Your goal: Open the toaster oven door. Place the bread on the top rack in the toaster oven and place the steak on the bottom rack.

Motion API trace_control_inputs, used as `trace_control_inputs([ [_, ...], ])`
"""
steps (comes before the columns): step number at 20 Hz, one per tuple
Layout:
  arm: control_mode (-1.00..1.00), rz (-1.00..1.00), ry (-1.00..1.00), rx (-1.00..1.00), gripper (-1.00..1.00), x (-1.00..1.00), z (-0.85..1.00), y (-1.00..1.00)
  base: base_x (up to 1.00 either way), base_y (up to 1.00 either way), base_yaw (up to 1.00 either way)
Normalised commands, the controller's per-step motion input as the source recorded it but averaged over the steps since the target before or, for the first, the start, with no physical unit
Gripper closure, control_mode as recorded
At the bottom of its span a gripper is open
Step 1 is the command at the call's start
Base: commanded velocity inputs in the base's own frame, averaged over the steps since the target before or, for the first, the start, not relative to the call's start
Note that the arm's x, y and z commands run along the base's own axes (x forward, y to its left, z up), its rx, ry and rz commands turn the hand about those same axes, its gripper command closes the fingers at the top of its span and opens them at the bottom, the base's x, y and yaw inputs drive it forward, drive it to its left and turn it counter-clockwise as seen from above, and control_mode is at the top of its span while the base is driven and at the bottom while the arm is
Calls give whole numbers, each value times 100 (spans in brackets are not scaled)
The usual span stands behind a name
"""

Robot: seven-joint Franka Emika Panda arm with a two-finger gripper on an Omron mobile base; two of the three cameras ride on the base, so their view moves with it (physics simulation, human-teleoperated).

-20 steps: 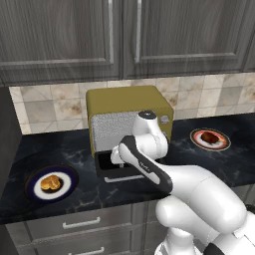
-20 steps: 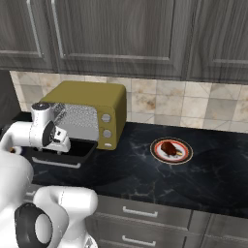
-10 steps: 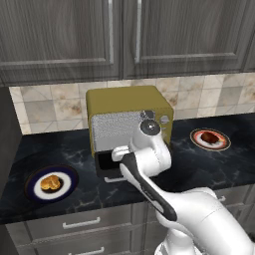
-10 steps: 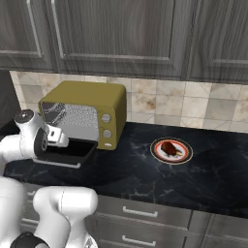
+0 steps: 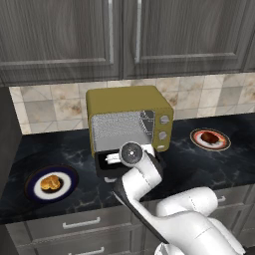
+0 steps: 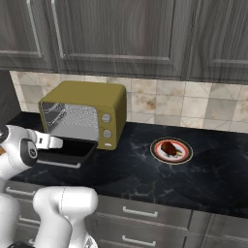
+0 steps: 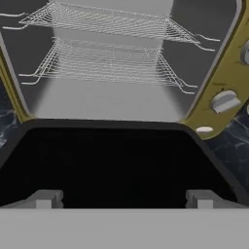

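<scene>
Now the toaster oven stands on the bench with its door folded down flat, so the opening step looks done. The tool hovers just above the door, fingers spread wide apart and holding nothing, looking into the cavity at the top rack and the lower rack.

The bread sits on a dark-rimmed plate to the left of the oven; the steak lies on a red-rimmed plate well apart on the right.

The roll is probably light and a little soft, so a gentle pinch across its rounded middle should do; squeezing hard could crush it. The steak looks flat, limp and likely slippery, so it is best taken across its narrower width, low at the edges, close to the plate. Both wire racks are thin, so things should be set down squarely.
</scene>
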Motion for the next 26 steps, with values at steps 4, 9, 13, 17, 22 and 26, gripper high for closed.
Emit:
trace_control_inputs([
  [4, -100, -6, -1, -4, -100, 16, 26, 14, 0, 0, 0],
  [9, -100, 0, 5, -2, -100, 18, 27, 5, 0, 0, 0],
  [13, -100, 5, 2, -6, -100, 22, 4, 4, 0, 0, 0],
  [17, -100, 6, 0, -20, -100, 19, 1, 9, 0, 0, 0],
  [22, -100, 2, 0, -15, -100, 13, 5, 3, 0, 0, 0],
  [26, -100, 0, 3, -11, -100, 20, 5, 0, 0, 0, 0],
])
